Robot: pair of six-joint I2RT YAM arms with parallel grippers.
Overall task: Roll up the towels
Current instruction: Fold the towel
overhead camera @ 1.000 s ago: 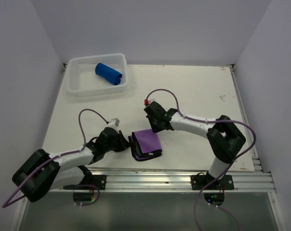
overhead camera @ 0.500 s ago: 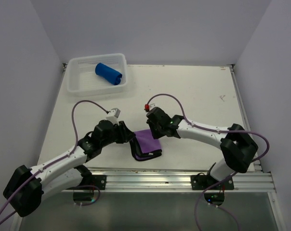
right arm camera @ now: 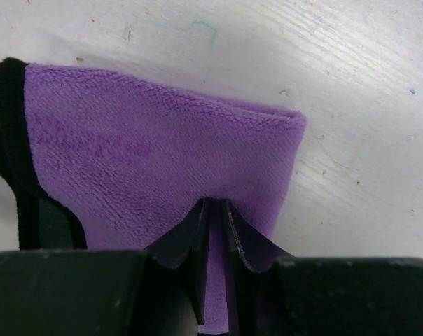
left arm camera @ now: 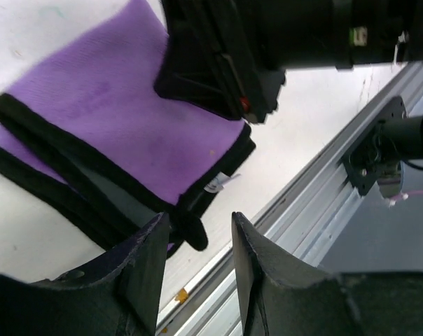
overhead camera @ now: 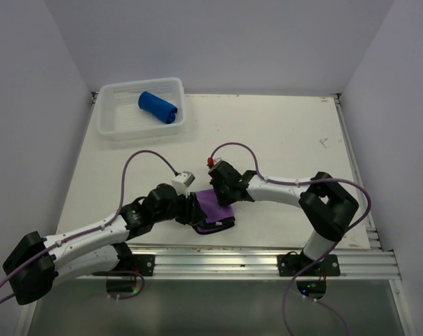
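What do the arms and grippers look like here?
The left arm and right arm have white link shells and black joints. A purple cable loops along each to the wrist. The left gripper and right gripper have black, tapering fingers. The right wrist bears a small red part.

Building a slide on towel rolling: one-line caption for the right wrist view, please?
Right gripper presses its closed fingertips on the dark-edged purple towel lying on the white table.

Seemingly, left tool and right tool hem the purple towel.
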